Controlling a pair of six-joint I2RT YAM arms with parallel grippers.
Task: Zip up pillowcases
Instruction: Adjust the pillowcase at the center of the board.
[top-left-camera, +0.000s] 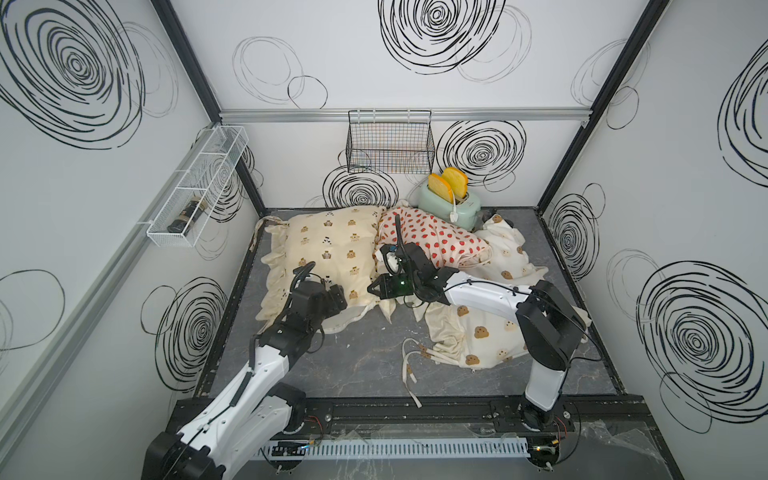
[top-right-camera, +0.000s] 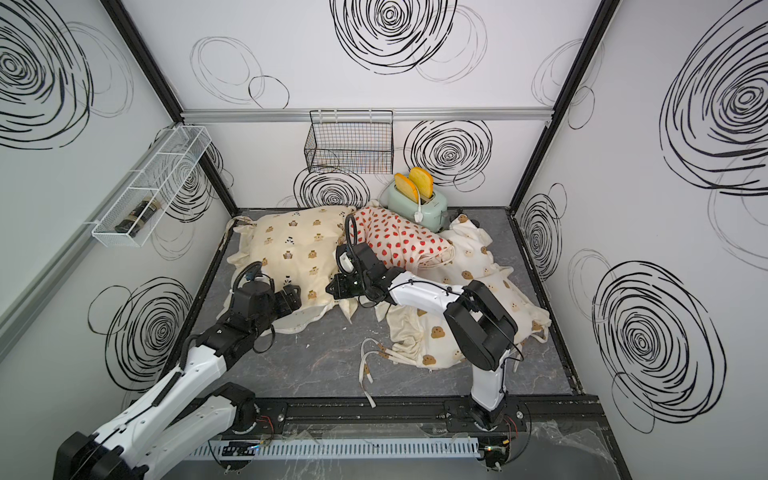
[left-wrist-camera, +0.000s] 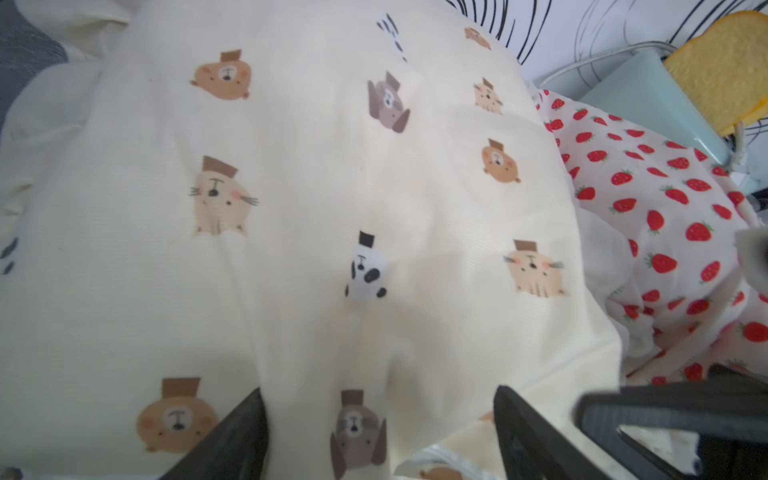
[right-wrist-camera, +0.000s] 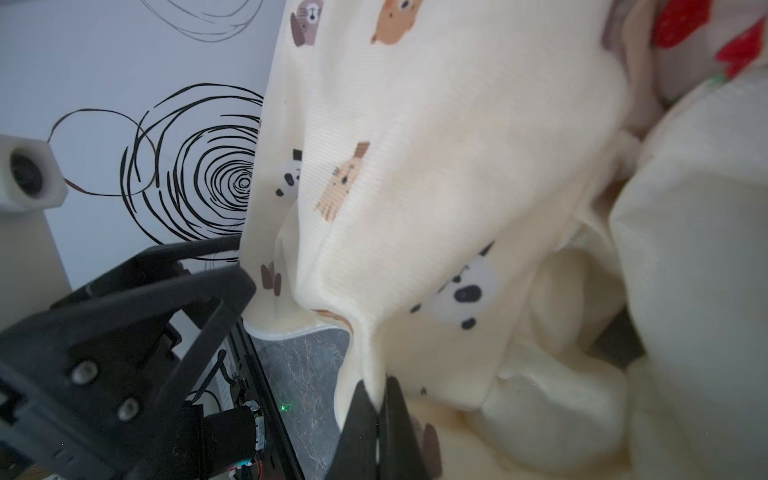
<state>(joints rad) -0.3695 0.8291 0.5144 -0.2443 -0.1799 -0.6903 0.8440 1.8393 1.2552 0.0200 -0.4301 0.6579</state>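
Right gripper (right-wrist-camera: 377, 386) is clamped tight on a fold of the cream case (top-left-camera: 328, 245), which lies just left of the strawberry one. Left gripper (left-wrist-camera: 378, 395) gapes wide over it, holding nothing. I'd keep that fold taut so the zip runs straight; can't spot it yet.

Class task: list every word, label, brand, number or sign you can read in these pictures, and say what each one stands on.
None can be read.
Dark jar in the white wire rack: any label is too small to read.
Toaster, cream pillowcase, strawberry pillowcase, bear-head pillowcase: pictures only, no letters.
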